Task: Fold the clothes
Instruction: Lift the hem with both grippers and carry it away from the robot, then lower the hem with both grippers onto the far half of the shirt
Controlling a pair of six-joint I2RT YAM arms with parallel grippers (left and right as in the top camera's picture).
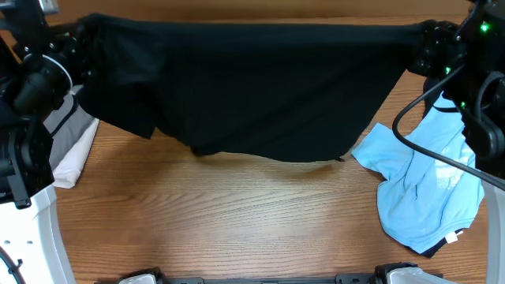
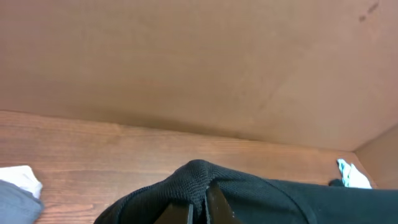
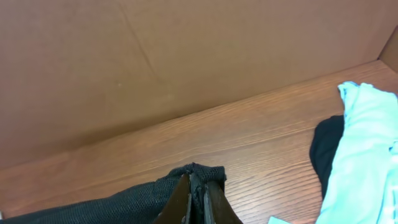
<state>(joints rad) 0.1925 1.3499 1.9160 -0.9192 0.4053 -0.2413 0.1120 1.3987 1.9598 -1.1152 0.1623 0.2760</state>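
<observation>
A large black shirt (image 1: 252, 87) hangs stretched across the back of the table, held up at both top corners. My left gripper (image 1: 79, 39) is shut on its left corner; in the left wrist view the black knit (image 2: 199, 177) bunches over the fingertips (image 2: 217, 202). At the right corner my right gripper (image 1: 422, 39) is shut on the cloth, and the right wrist view shows a fold of black shirt (image 3: 202, 174) pinched between the fingers (image 3: 214, 199). The shirt's lower edge drapes onto the table. A light blue shirt (image 1: 426, 185) lies crumpled at the right.
A grey and white garment pile (image 1: 71, 146) lies at the left edge. A brown wall (image 2: 186, 62) stands behind the wooden table (image 1: 237, 221). A black cable (image 1: 418, 146) loops over the blue shirt. Dark cloth (image 3: 324, 149) shows beside the blue one.
</observation>
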